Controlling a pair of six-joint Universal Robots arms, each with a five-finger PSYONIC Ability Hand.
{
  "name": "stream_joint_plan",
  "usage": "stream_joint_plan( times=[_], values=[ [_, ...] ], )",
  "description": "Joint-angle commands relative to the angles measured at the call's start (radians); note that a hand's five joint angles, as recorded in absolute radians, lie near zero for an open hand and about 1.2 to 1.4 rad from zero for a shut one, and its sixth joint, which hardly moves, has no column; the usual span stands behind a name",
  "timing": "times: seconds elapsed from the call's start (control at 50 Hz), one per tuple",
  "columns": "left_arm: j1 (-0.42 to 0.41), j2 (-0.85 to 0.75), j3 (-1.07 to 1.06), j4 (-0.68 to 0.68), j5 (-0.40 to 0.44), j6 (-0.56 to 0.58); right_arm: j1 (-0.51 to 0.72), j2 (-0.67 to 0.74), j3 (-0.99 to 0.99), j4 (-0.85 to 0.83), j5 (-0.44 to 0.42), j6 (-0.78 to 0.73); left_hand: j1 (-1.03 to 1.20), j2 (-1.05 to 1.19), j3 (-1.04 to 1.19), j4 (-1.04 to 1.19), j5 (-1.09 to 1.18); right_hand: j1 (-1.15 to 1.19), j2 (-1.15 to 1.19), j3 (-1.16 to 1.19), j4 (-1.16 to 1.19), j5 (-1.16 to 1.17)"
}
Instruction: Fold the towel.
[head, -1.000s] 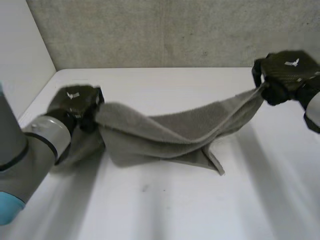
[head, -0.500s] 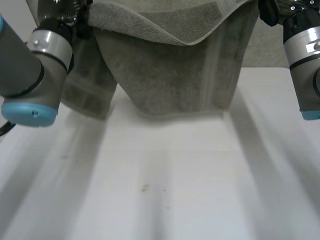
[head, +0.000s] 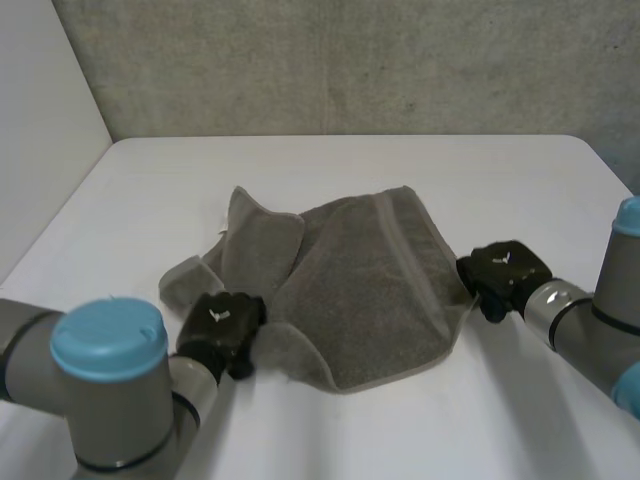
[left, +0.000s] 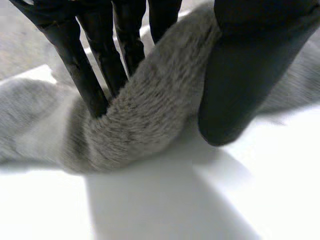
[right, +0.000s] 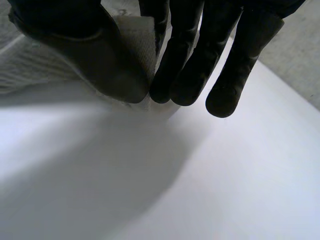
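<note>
The grey towel (head: 360, 290) lies rumpled on the white table (head: 330, 170), partly doubled over, with a flap turned up at its far left. My left hand (head: 222, 328) is at the towel's near left corner. In the left wrist view a ridge of towel (left: 145, 115) stands pinched between the straight fingers (left: 95, 75) and the thumb (left: 245, 75). My right hand (head: 503, 272) rests at the towel's right edge. There its thumb (right: 100, 55) and fingers (right: 190, 60) pinch a thin bit of the towel's edge (right: 135, 35) just above the table.
A grey wall (head: 330, 60) runs along the table's far edge and a pale wall (head: 40, 130) stands at the left. Bare table surface (head: 400, 430) stretches in front of the towel, between my two arms.
Both hands have come down from holding the towel raised and spread. The towel now lies on the table, with the hands low at its near left corner and right edge.
</note>
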Motion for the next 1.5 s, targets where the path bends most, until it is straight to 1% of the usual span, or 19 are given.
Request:
stream_joint_plan(
  times=[0.02,0.12,0.2,0.26,0.32,0.4,0.46,0.54,0.64,0.78,0.88,1.1,1.28,1.32,1.36,1.38,1.44,1.46,1.5],
  values=[
    [-0.043,0.057,-0.024,-0.045,0.001,0.007,-0.008,-0.065,0.097,-0.052,-0.008,0.011,-0.28,-0.276,-0.28,-0.277,-0.286,0.053,0.059,0.061,0.049,0.057],
    [-0.021,0.127,0.005,-0.111,0.004,0.009,-0.059,-0.087,0.165,-0.146,-0.009,0.009,-0.459,-0.456,-0.459,-0.456,-0.466,0.053,0.059,0.061,0.049,0.057],
    [0.028,0.169,0.045,-0.137,0.012,0.007,-0.083,-0.102,0.18,-0.169,-0.012,0.006,-0.466,-0.462,-0.465,-0.463,-0.472,0.053,0.059,0.061,0.049,0.057],
    [0.115,0.187,0.112,-0.157,0.024,0.007,-0.097,-0.107,0.177,-0.178,-0.014,0.008,-0.442,-0.439,-0.442,-0.439,-0.449,0.053,0.059,0.061,0.049,0.057],
    [0.132,0.186,0.143,-0.165,0.042,0.007,-0.099,-0.107,0.176,-0.18,-0.014,0.008,-0.427,-0.424,-0.427,-0.424,-0.434,0.053,0.059,0.061,0.049,0.057],
    [0.167,0.125,0.255,-0.215,0.145,0.007,-0.103,-0.104,0.179,-0.183,-0.014,0.008,-0.287,-0.283,-0.287,-0.284,-0.293,0.053,0.059,0.061,0.049,0.057],
    [0.186,0.039,0.348,-0.267,0.217,0.009,-0.102,-0.099,0.183,-0.184,-0.014,0.008,-0.278,-0.274,-0.277,-0.275,-0.284,0.053,0.059,0.061,0.049,0.057],
    [0.19,-0.028,0.432,-0.341,0.254,0.01,-0.097,-0.095,0.186,-0.183,-0.017,0.008,-0.257,-0.254,-0.257,-0.254,-0.264,0.053,0.059,0.061,0.049,0.057],
    [0.197,-0.139,0.53,-0.482,0.256,0.087,-0.094,-0.092,0.188,-0.184,-0.02,0.006,-0.257,-0.254,-0.257,-0.254,-0.264,0.053,0.059,0.061,0.049,0.057],
    [0.261,-0.19,0.563,-0.476,0.256,0.215,-0.094,-0.09,0.185,-0.188,-0.023,0.0,-0.199,-0.195,-0.198,-0.196,-0.205,0.053,0.059,0.061,0.049,0.057],
    [0.305,-0.219,0.59,-0.435,0.256,0.274,-0.096,-0.076,0.185,-0.192,-0.023,-0.003,0.036,0.039,0.036,0.039,0.029,0.053,0.059,0.061,0.049,0.057],
    [0.318,-0.238,0.593,-0.395,0.259,0.285,-0.096,-0.067,0.183,-0.192,-0.023,-0.006,0.048,0.052,0.048,0.051,0.042,0.053,0.059,0.061,0.049,0.057],
    [0.318,-0.261,0.582,-0.393,0.253,0.372,-0.096,-0.064,0.182,-0.192,-0.023,-0.012,0.072,0.075,0.072,0.075,0.065,0.053,0.059,0.061,0.049,0.057],
    [0.318,-0.261,0.577,-0.395,0.251,0.384,-0.096,-0.064,0.182,-0.192,-0.023,-0.015,0.122,0.125,0.122,0.125,0.115,0.053,0.059,0.061,0.049,0.057],
    [0.319,-0.255,0.562,-0.399,0.248,0.398,-0.096,-0.066,0.182,-0.192,-0.023,-0.015,0.308,0.312,0.309,0.311,0.302,0.053,0.059,0.061,0.049,0.057],
    [0.319,-0.255,0.562,-0.399,0.248,0.398,-0.096,-0.066,0.182,-0.192,-0.023,-0.015,0.309,0.313,0.31,0.312,0.303,0.053,0.059,0.061,0.049,0.057],
    [0.322,-0.239,0.545,-0.401,0.248,0.398,-0.096,-0.066,0.179,-0.192,-0.022,-0.015,0.509,0.513,0.509,0.512,0.503,0.053,0.059,0.061,0.049,0.057],
    [0.327,-0.223,0.536,-0.401,0.246,0.397,-0.097,-0.069,0.177,-0.191,-0.02,-0.015,0.637,0.64,0.637,0.64,0.63,0.053,0.059,0.061,0.049,0.057],
    [0.333,-0.198,0.522,-0.399,0.245,0.395,-0.099,-0.076,0.174,-0.191,-0.017,-0.014,0.638,0.641,0.638,0.641,0.632,0.053,0.059,0.061,0.049,0.057]
  ],
)
